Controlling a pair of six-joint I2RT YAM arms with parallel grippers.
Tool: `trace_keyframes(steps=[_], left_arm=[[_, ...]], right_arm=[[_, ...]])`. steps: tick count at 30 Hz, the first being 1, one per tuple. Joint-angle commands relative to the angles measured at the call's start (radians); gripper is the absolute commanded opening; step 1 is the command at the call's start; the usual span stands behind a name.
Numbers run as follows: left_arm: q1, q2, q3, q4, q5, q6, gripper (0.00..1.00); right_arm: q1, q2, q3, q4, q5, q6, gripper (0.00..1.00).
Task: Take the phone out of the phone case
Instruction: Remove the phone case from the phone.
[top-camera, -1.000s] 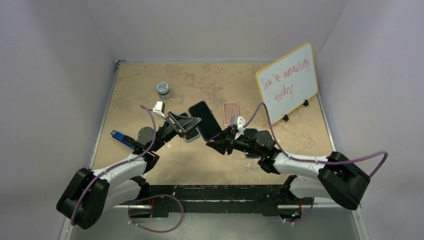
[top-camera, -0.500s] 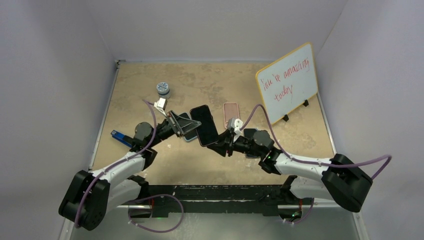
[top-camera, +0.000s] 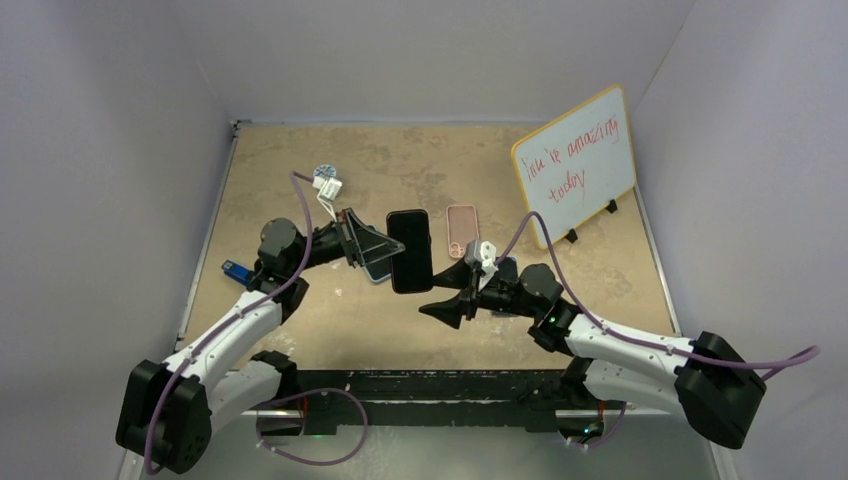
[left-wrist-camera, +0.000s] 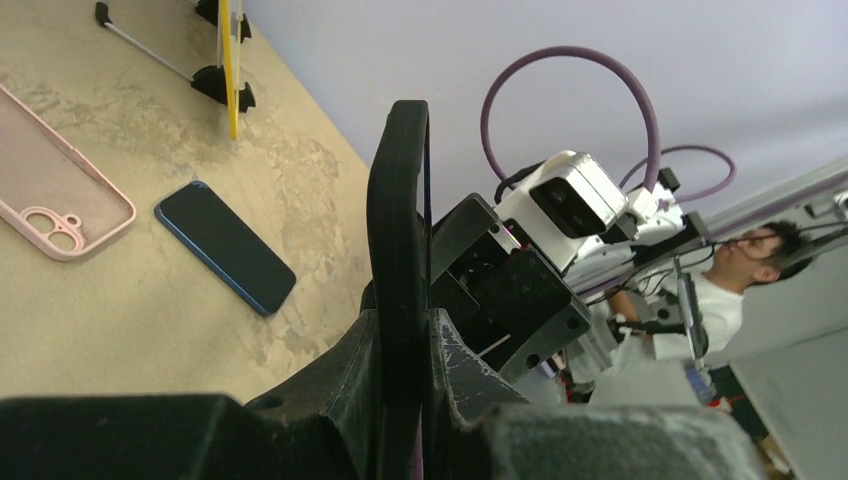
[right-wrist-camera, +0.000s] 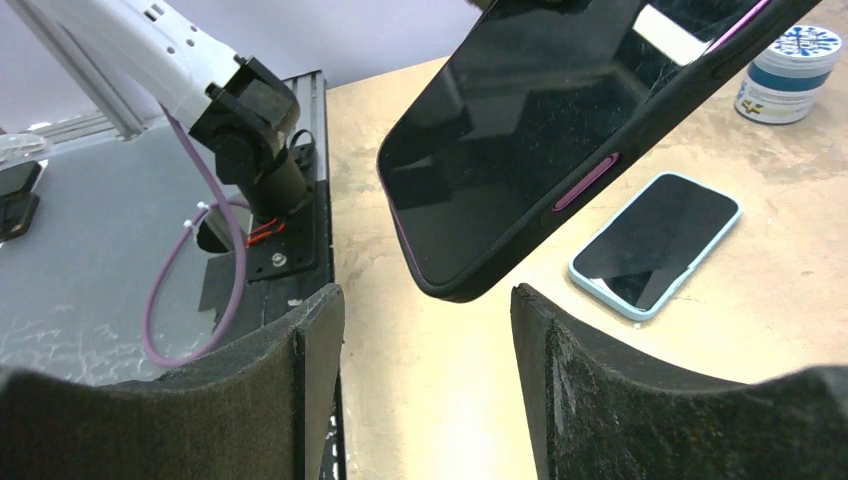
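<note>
Left claw (top-camera: 393, 254): clenched on the phone (top-camera: 410, 250); in the left wrist view the phone stands edge-on between its fingers (left-wrist-camera: 340, 375), one pressed on each face.

Phone: seated in the black case (right-wrist-camera: 600, 165) and held clear of the table (top-camera: 400, 160); the screen faces the right claw; a purple side button shows on the case edge.

Right claw (top-camera: 440, 308): released, its fingers (right-wrist-camera: 310, 380) spread wide; the phone's lower corner hangs just ahead of the gap between them and touches neither.

Blue phone (right-wrist-camera: 655, 240): flat on the table, screen up; below the left claw and beyond the right claw.

Pink case (top-camera: 462, 230): flat on the table, beyond the right claw and just right of the held phone; its camera cut-out is visible.

Dark phone (left-wrist-camera: 225, 245): flat on the table, near the pink case but apart from it; seen ahead of the left claw in the left wrist view only.

Whiteboard (top-camera: 575, 165): propped on small feet, well beyond the right claw to its right; it carries red handwriting.

Jar (right-wrist-camera: 790, 60): upright on the table, beyond the left claw; in the top view the left wrist camera partly covers it.
</note>
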Motion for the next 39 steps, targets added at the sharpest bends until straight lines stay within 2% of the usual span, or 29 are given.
trace_keyframes(steps=[1, 9, 18, 24, 28, 33, 39], left_arm=[[0.006, -0.047, 0.094, -0.050, 0.075, 0.137, 0.00], [0.006, -0.081, 0.140, -0.160, 0.119, 0.232, 0.00], [0.005, -0.099, 0.124, -0.088, 0.176, 0.207, 0.00], [0.005, -0.107, 0.120, -0.075, 0.191, 0.203, 0.00], [0.005, -0.109, 0.119, -0.075, 0.198, 0.203, 0.00], [0.005, -0.103, 0.126, -0.084, 0.198, 0.183, 0.00], [0.005, -0.060, 0.136, -0.101, 0.206, 0.143, 0.00]], right_arm=[[0.002, -0.008, 0.005, 0.016, -0.090, 0.028, 0.64], [0.000, -0.001, 0.029, 0.034, -0.153, 0.045, 0.62], [0.000, 0.024, 0.057, 0.073, -0.138, 0.080, 0.60], [-0.001, 0.055, 0.087, 0.101, -0.172, 0.094, 0.54], [-0.002, 0.068, 0.102, 0.106, -0.203, 0.095, 0.47], [-0.002, 0.086, 0.117, 0.087, -0.252, 0.063, 0.27], [-0.002, 0.079, 0.143, -0.006, -0.296, -0.098, 0.11]])
